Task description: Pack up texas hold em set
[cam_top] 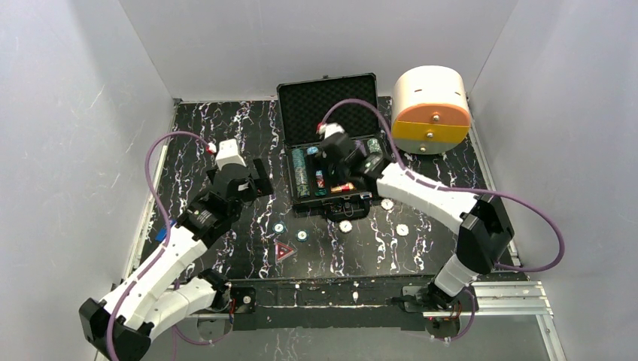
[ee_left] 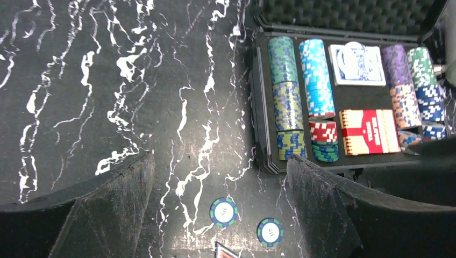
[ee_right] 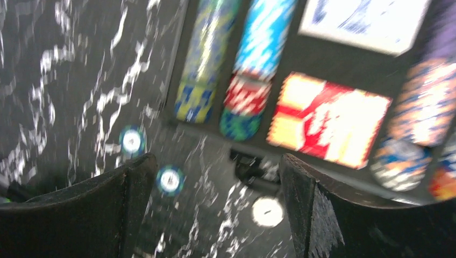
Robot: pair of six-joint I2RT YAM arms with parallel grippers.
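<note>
The black briefcase (cam_top: pixel 292 162) lies open at the table's far middle, its foam lid (cam_top: pixel 327 98) raised. It holds rows of poker chips (ee_left: pixel 285 91), a blue deck (ee_left: pixel 357 64) and a red deck (ee_left: pixel 370 131). Two blue-green chips (cam_top: pixel 279 226) (ee_left: pixel 223 210), three white buttons (cam_top: pixel 345 226) and a red triangle (cam_top: pixel 284 251) lie loose in front of it. My left gripper (cam_top: pixel 256 180) (ee_left: pixel 219 164) is open and empty, left of the case. My right gripper (cam_top: pixel 336 158) (ee_right: pixel 215 161) is open and empty above the case's front part; its view is blurred.
A white-and-orange cylindrical box (cam_top: pixel 431 109) stands at the far right beside the case. A small blue tool (cam_top: pixel 161 233) lies at the table's left edge by my left arm. White walls close in the table on three sides.
</note>
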